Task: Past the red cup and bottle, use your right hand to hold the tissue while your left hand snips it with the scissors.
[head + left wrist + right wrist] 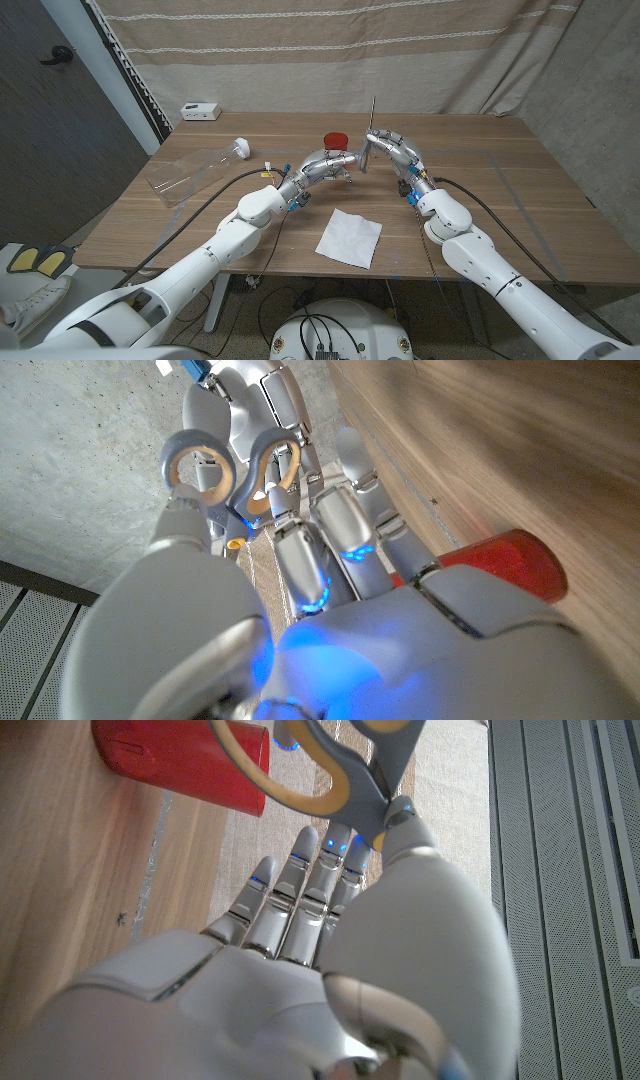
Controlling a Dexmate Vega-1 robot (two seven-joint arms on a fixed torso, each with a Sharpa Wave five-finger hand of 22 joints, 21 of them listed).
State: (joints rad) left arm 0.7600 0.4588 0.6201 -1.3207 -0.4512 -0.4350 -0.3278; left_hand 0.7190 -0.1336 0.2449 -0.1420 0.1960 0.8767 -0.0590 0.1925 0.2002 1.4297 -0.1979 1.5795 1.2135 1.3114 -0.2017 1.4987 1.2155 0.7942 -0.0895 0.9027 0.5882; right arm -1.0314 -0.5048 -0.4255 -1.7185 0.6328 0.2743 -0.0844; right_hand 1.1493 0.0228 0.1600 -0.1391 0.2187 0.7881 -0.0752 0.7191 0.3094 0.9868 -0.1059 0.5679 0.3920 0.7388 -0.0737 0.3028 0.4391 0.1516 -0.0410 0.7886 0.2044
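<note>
The scissors (371,120) stand blade-up above the table, pinched above their handles by my right hand (388,146). Their grey, yellow-lined handle rings (232,468) (335,765) point toward my left hand (330,165). That hand's thumb and fingertips (287,510) reach up to the rings with the fingers apart and none through a ring. The red cup (337,140) (500,560) (180,760) stands just behind both hands. The white tissue (350,237) lies flat on the table in front of the hands, untouched. The clear bottle (195,170) lies on its side at the left.
A small white box (200,111) sits at the table's (480,200) back left corner. A striped curtain hangs behind the table. Bare wood shows to the right of my right arm and around the tissue.
</note>
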